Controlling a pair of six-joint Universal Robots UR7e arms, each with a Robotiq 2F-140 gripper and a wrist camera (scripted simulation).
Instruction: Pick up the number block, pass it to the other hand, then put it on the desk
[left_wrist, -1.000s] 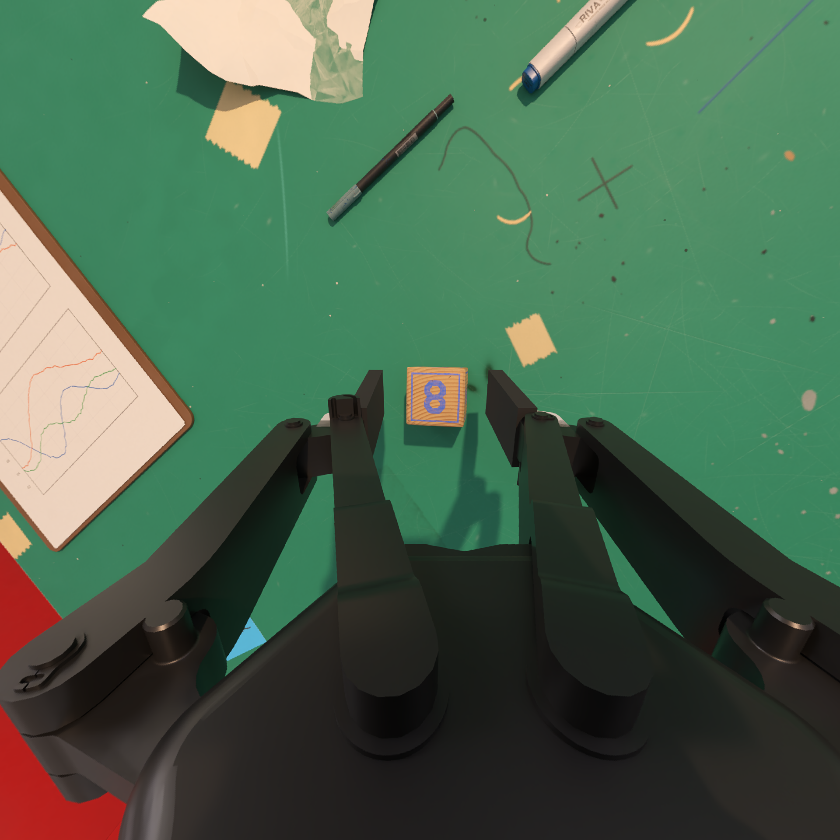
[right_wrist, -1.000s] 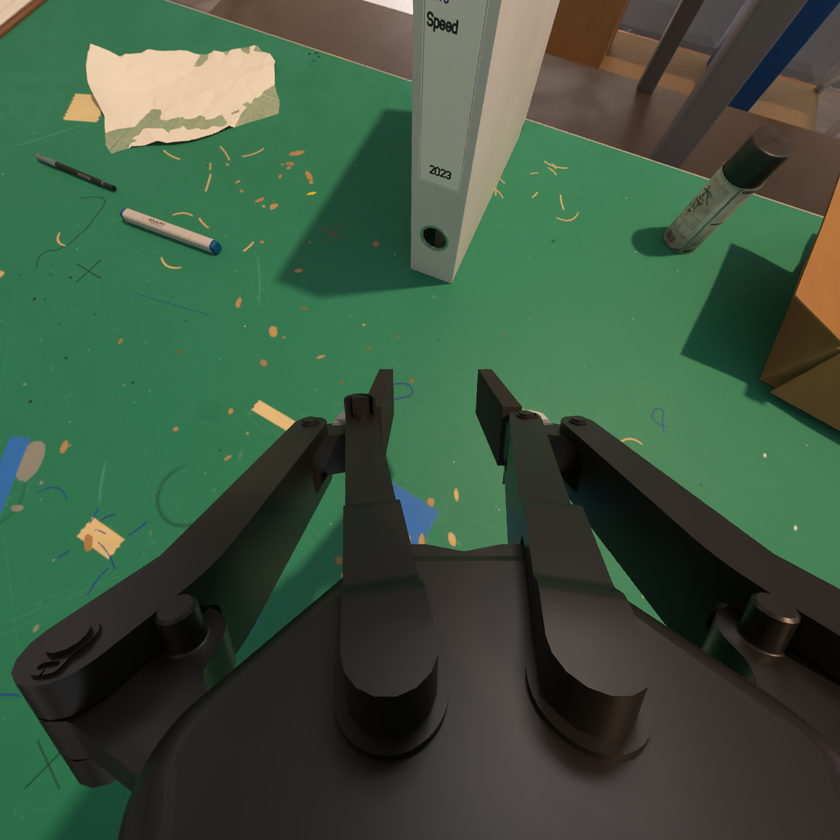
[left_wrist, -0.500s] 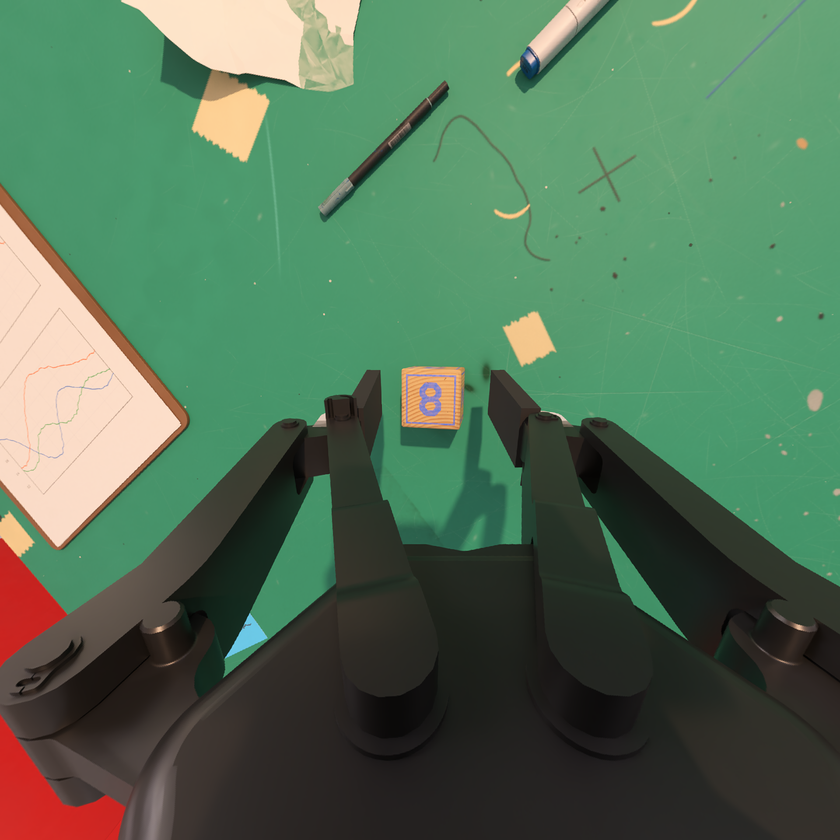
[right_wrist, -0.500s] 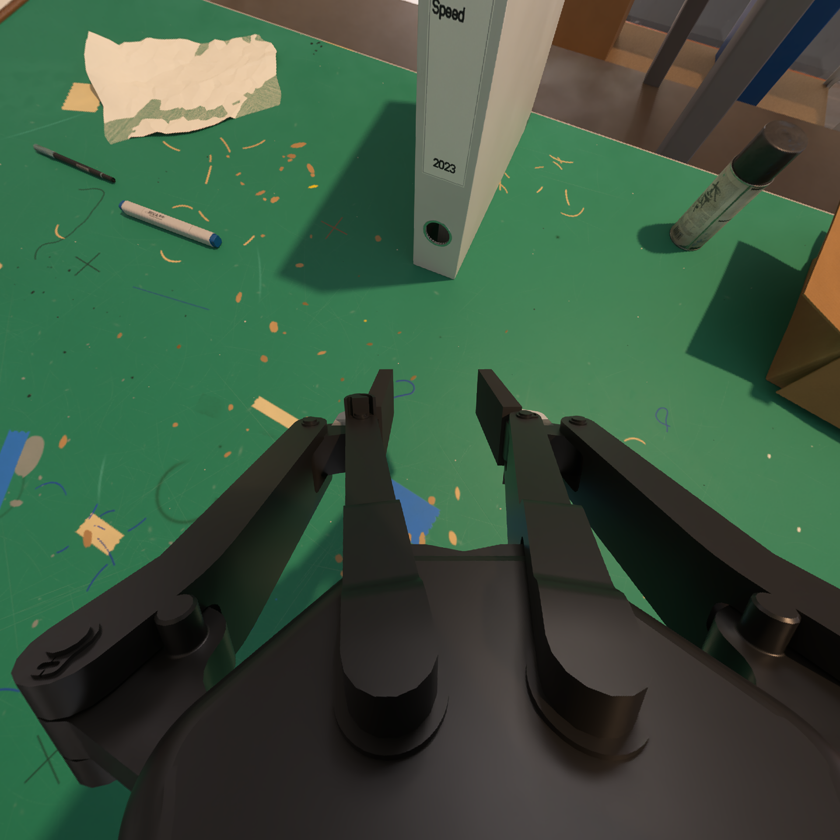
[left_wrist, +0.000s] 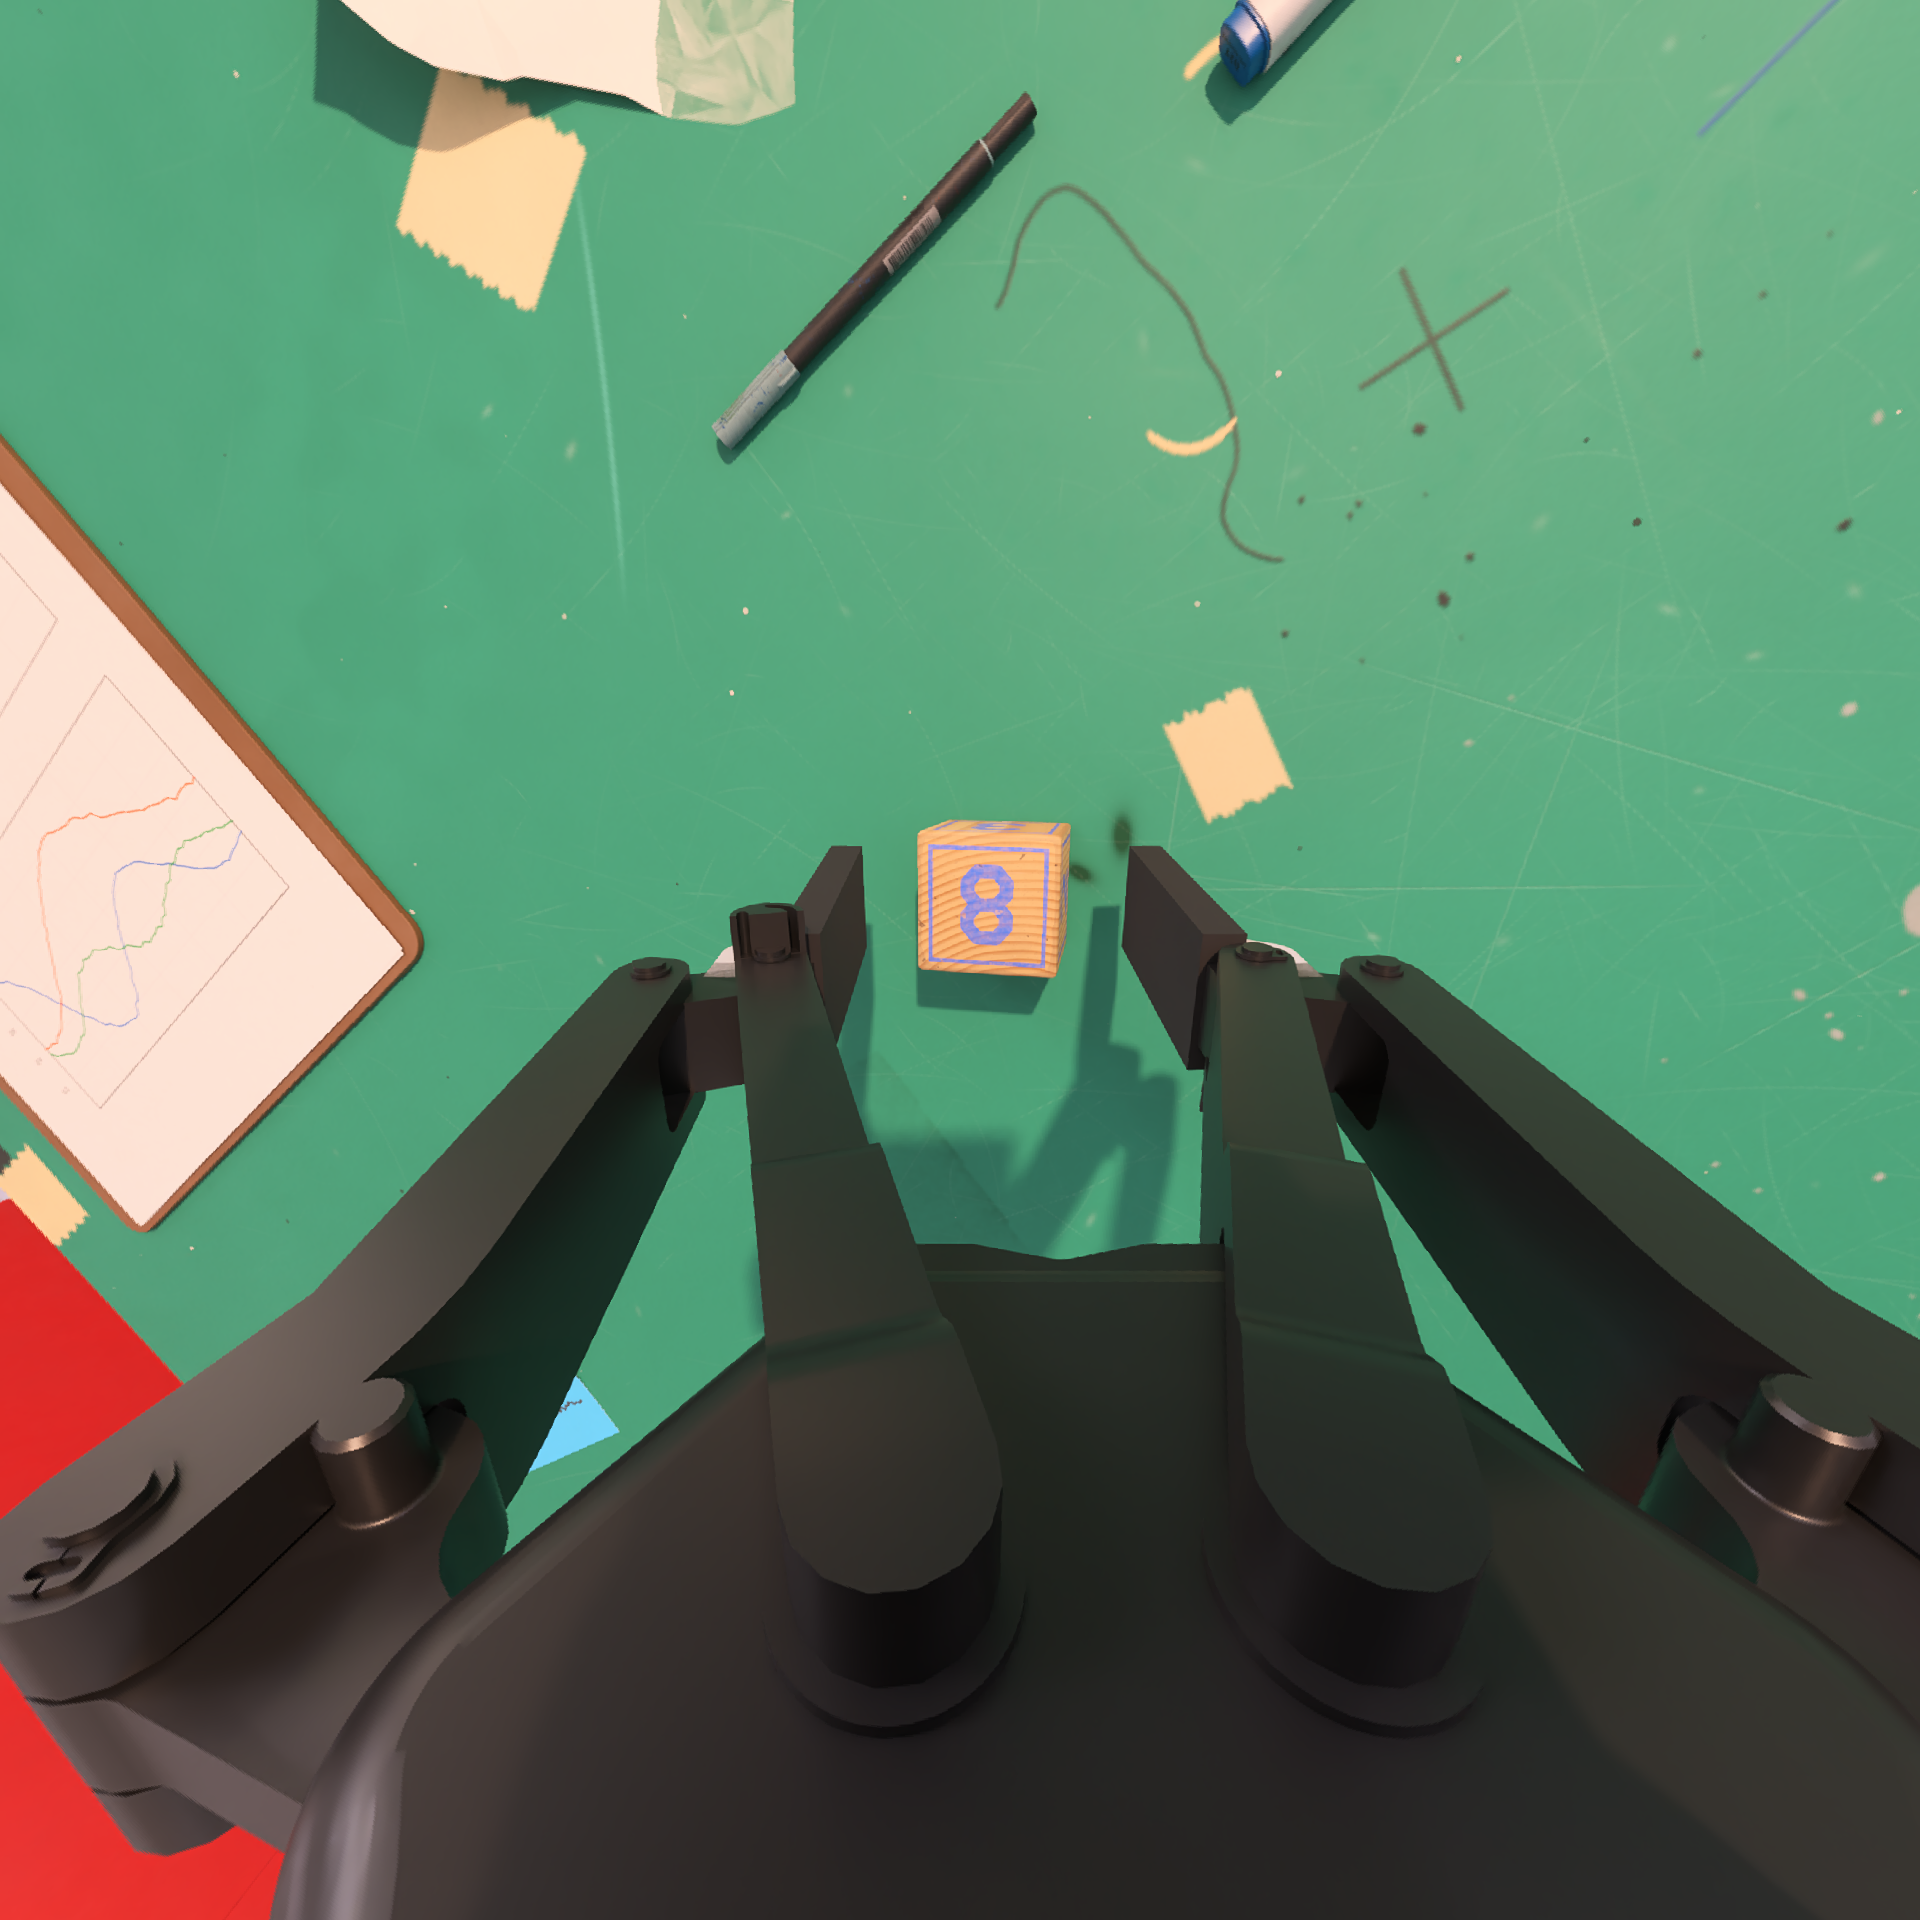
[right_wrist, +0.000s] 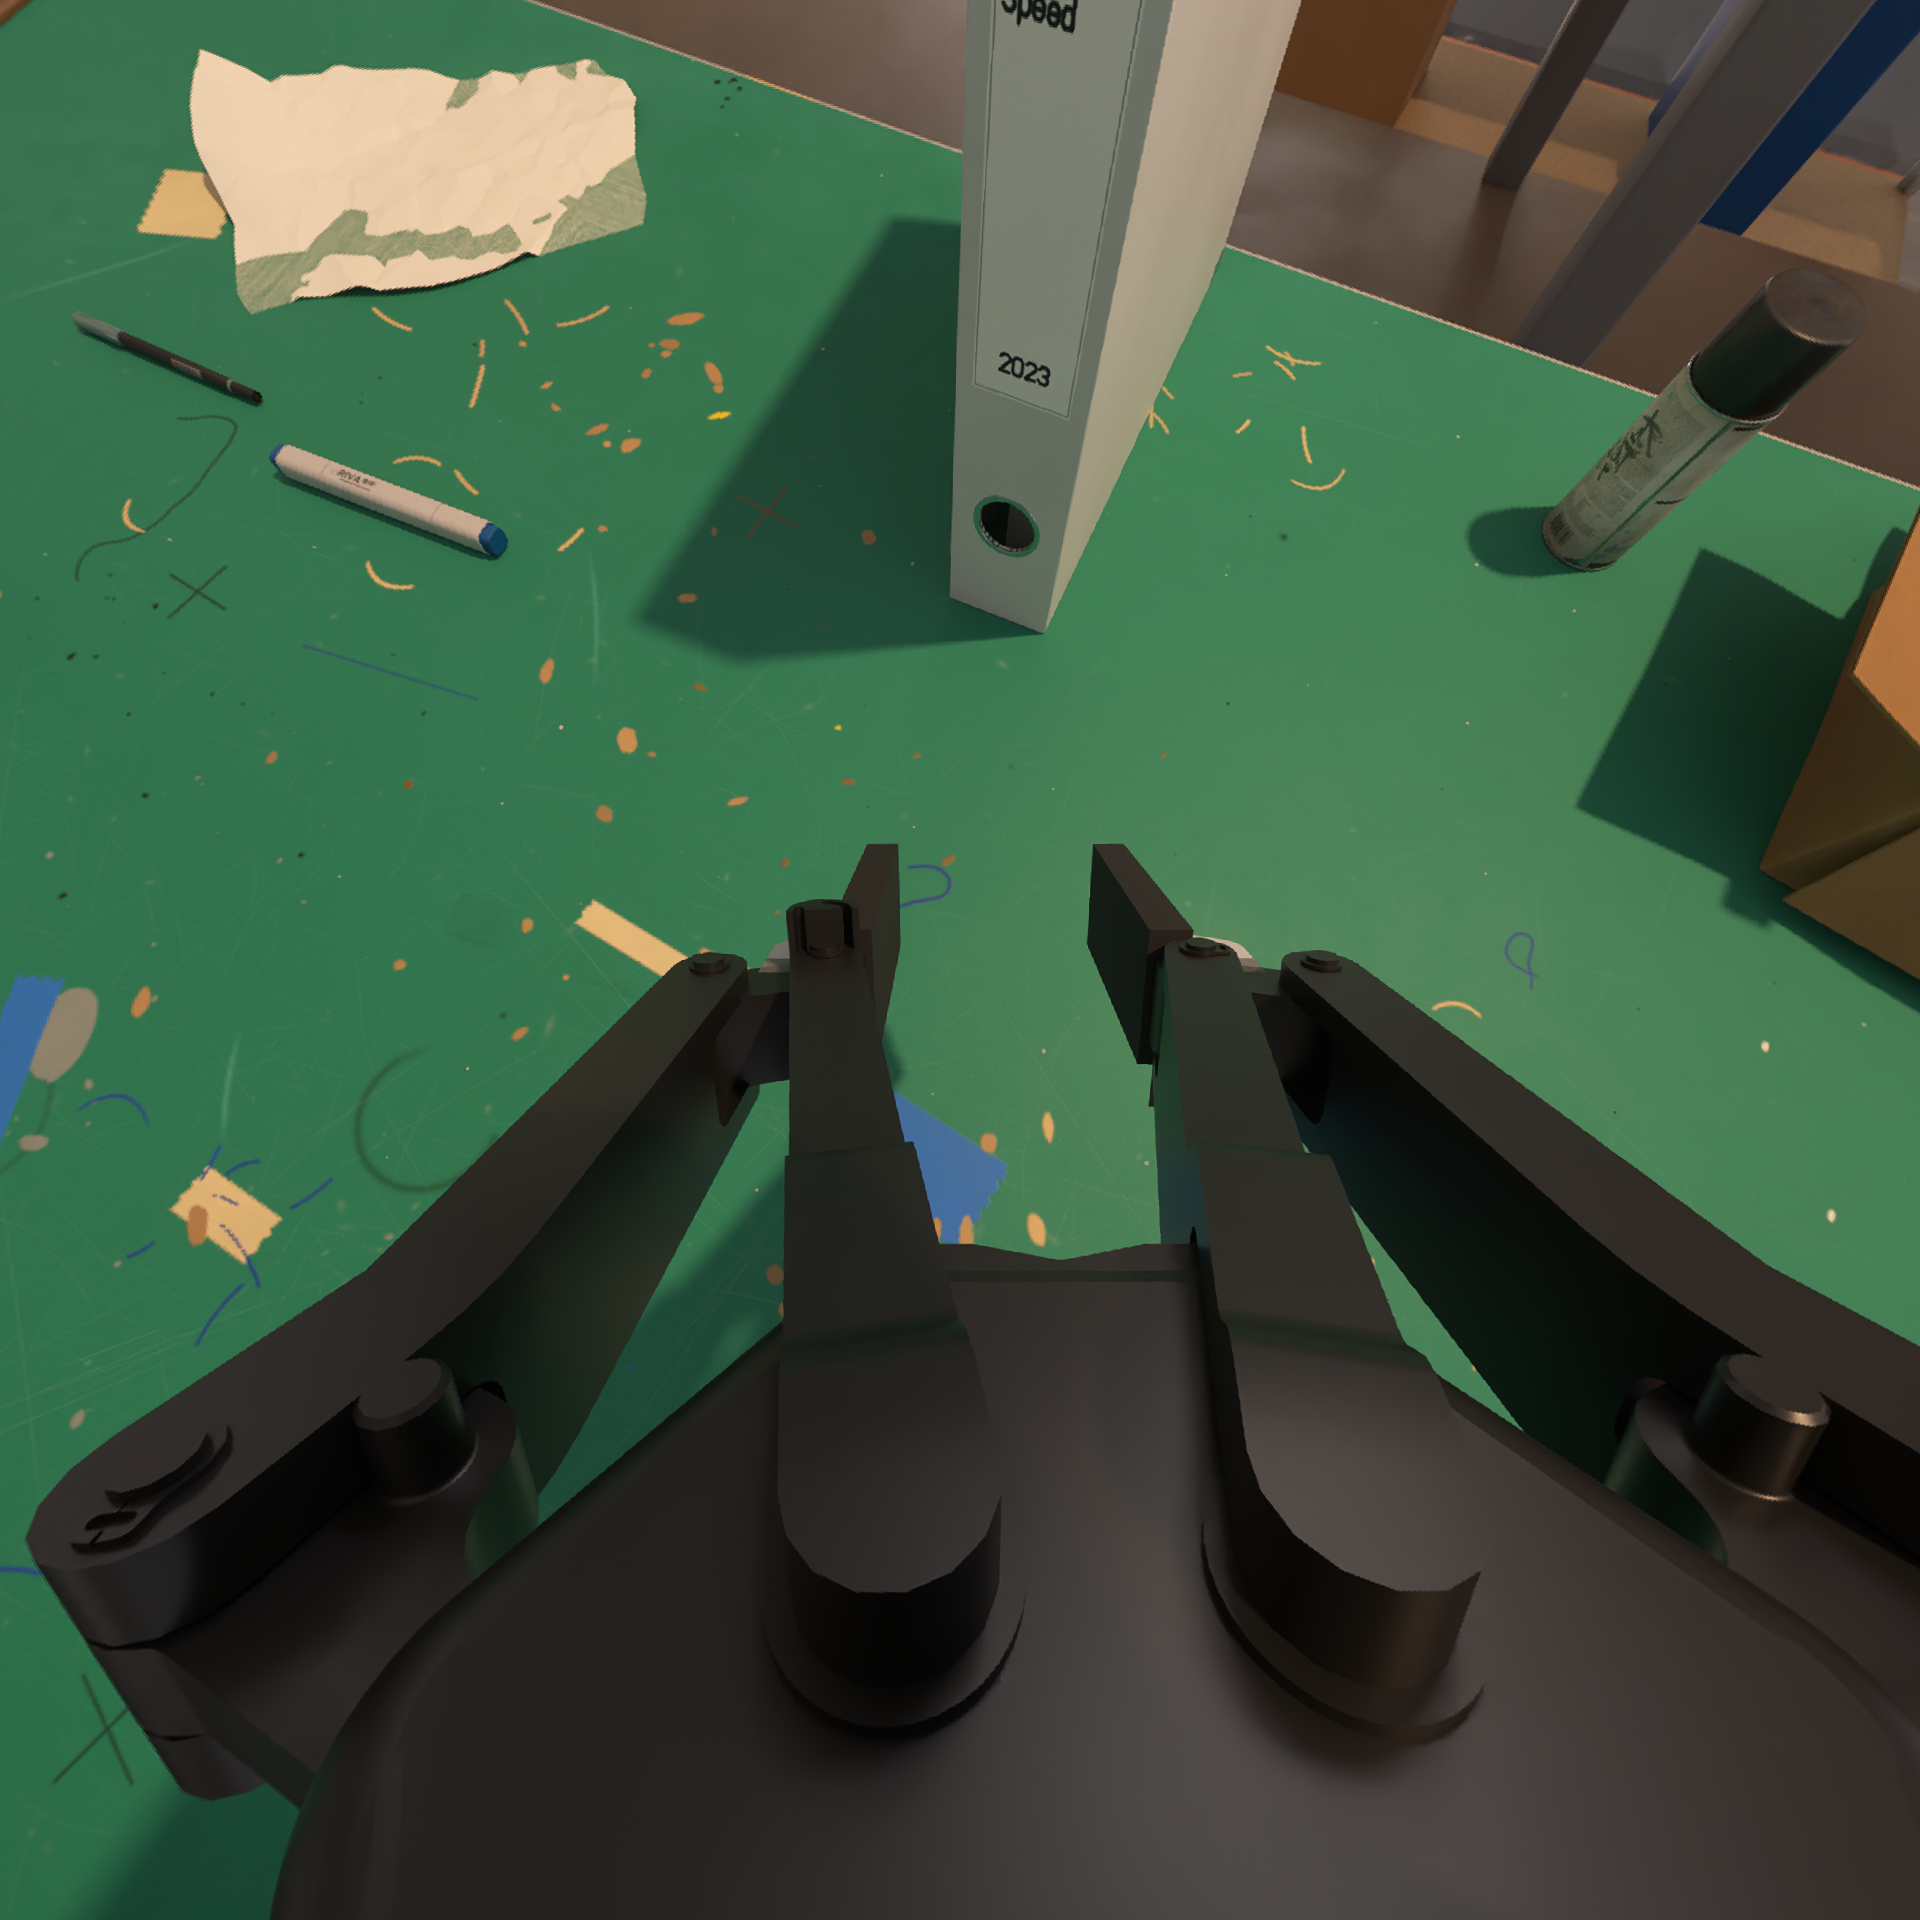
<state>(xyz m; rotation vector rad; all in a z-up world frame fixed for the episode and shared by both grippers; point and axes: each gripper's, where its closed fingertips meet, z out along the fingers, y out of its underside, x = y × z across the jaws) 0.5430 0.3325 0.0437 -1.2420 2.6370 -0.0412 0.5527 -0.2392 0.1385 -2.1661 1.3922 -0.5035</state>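
Note:
A small wooden number block (left_wrist: 992, 900) with a blue figure on its top face sits on the green desk mat (left_wrist: 935, 623) in the left wrist view. My left gripper (left_wrist: 994, 899) is open and hangs over the block, one finger on each side, neither touching it. My right gripper (right_wrist: 994, 899) is open and empty above the green mat (right_wrist: 1351, 727) in the right wrist view. The block does not show in the right wrist view.
Left wrist view: a clipboard (left_wrist: 156, 883) at left, a black pen (left_wrist: 873, 275), crumpled paper (left_wrist: 582, 52), a marker tip (left_wrist: 1262, 31), tape scraps (left_wrist: 1226, 753). Right wrist view: an upright white binder (right_wrist: 1070, 312), a spray can (right_wrist: 1694, 426), a cardboard box (right_wrist: 1860, 790), a marker (right_wrist: 390, 502).
My left gripper has come lower over the block, which looks larger between the fingers. The right wrist view has shifted slightly; its gripper stays open.

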